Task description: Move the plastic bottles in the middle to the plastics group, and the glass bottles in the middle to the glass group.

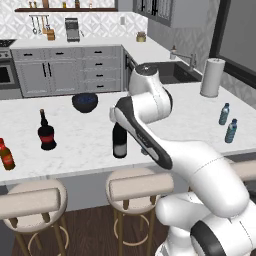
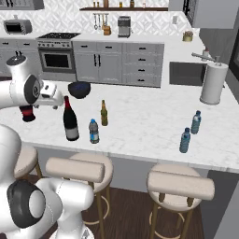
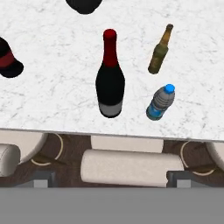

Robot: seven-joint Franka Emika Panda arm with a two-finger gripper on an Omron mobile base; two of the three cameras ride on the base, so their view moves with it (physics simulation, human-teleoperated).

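**A:** KITCHEN ISLAND: three bottles stand upright in the middle of the white marble counter. They are a tall dark wine bottle with red neck foil and a pale label, a slim amber beer bottle and a small clear blue-tinted water bottle with a blue cap. Why bunched there?

**B:** They look like the unsorted lot. The glass group sits well apart at the robot's left: a squat round-bellied dark bottle with a red label and a small orange-red bottle. The plastics group, a pair of small blue-labelled water bottles, stands near the far right edge, in front of a white paper-towel roll.

**A:** And the gripper?

**B:** It hangs above the counter's near edge, just left of the wine bottle. Its camera looks down on all three. Nothing is seen in its grasp, but the fingers are hidden, so I cannot tell whether they stand apart or together.

**A:** Its likely target?

**B:** Probably the wine bottle, the nearest of the three. Being tall, it could tip if caught high.
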